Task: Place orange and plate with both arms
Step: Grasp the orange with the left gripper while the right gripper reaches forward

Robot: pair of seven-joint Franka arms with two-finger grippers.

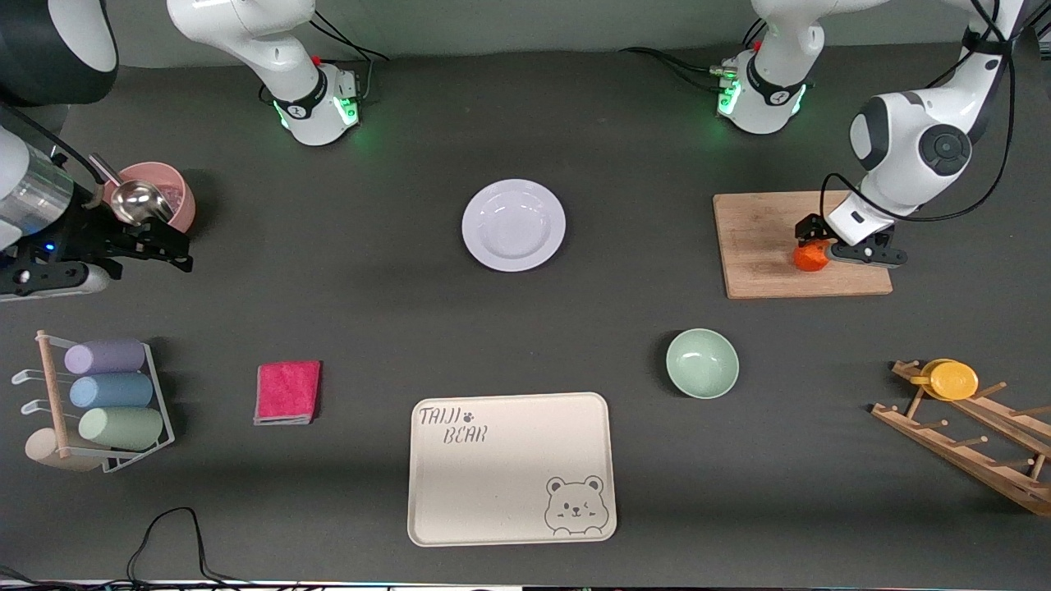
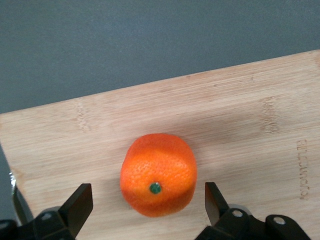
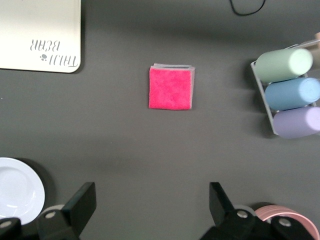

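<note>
— Where is the orange [image 1: 811,256]?

— On the wooden cutting board [image 1: 764,246], toward the left arm's end of the tabletop [image 1: 369,312]. In the left wrist view the orange [image 2: 158,174] sits upright, its green stem spot facing the camera.

— And the left gripper [image 1: 817,246]?

— Low over the board, right at the fruit. Its jaws are spread wide, one finger on each side of the orange with a gap showing on both sides (so nothing is gripped).

— The plate [image 1: 514,224]?

— Flat on the tabletop, about midway between the two arm bases, farther from the front camera than the cream bear tray [image 1: 509,468] and the mint-green bowl [image 1: 702,363]. It is well apart from the board.

— What about the right gripper [image 1: 164,246]?

— It hangs at the right arm's end, beside the pink bowl [image 1: 168,193] with the metal scoop [image 1: 135,201]. The jaws stand wide apart and hold nothing. Its wrist view looks down on the folded pink cloth [image 3: 170,87] and the rack of pastel cups [image 3: 290,92], with an edge of the plate [image 3: 17,190] showing.
</note>
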